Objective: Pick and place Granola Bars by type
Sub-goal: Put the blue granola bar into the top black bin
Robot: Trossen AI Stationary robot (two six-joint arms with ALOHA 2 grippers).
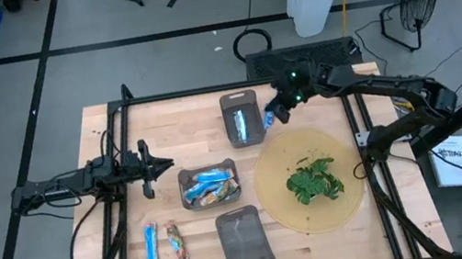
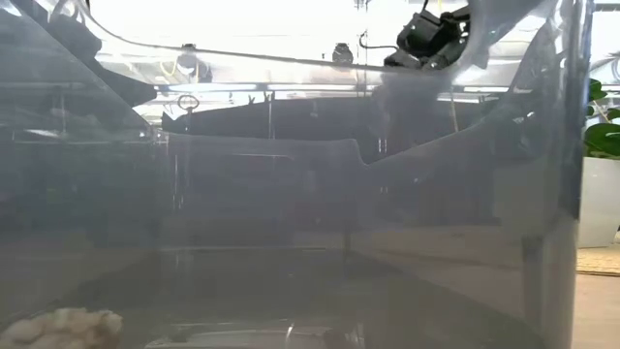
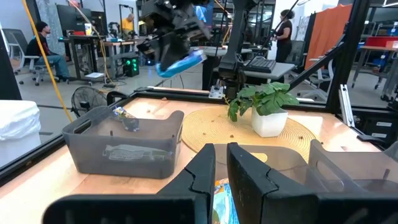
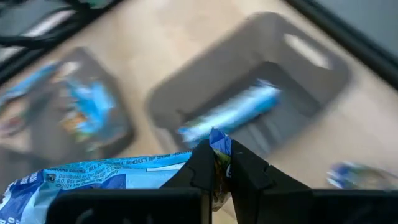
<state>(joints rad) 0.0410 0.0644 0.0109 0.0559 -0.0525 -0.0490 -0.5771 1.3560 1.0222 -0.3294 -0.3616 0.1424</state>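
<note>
A blue granola bar (image 4: 93,177) is being carried, clamped in the right gripper (image 4: 217,163), beside the far grey tray (image 1: 242,118), while the left gripper (image 1: 150,168), fingers nearly together and empty, is being kept waiting near the middle tray (image 1: 209,186).

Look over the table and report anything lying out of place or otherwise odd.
Three granola bars lie loose on the bare table near its front left corner, outside every grey tray. One blue bar hangs in the right tool beside the far tray. Nothing looks spilled or damaged.
</note>
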